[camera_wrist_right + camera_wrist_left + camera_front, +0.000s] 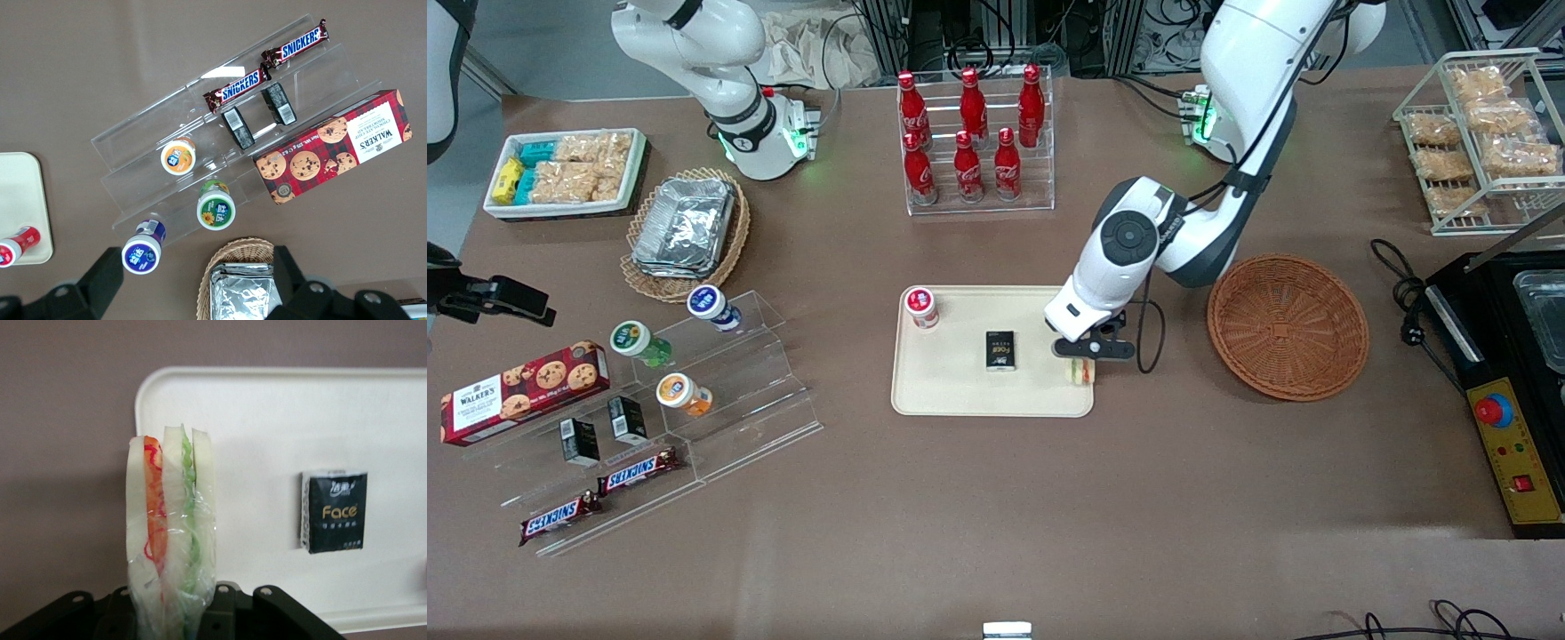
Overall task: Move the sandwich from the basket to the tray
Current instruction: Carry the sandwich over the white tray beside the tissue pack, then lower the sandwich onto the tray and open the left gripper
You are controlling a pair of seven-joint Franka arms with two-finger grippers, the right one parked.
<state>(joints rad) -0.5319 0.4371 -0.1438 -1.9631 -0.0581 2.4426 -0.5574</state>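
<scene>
The sandwich (1082, 372) (170, 520), a film-wrapped wedge of white bread with orange-red and green layers, stands on edge over the corner of the cream tray (960, 387) (267, 420) nearest the basket. My gripper (1088, 354) (171, 613) is shut on the sandwich's upper part, well above the tray's rim. The reddish-brown wicker basket (1288, 326) lies beside the tray, toward the working arm's end of the table, with nothing in it.
On the tray lie a black "Face" pack (1000, 350) (333, 511) and a red-capped jar (921, 308). A rack of cola bottles (974, 133) stands farther from the camera. A black cable (1149, 338) loops between tray and basket. A black machine (1507, 382) sits at the table's edge.
</scene>
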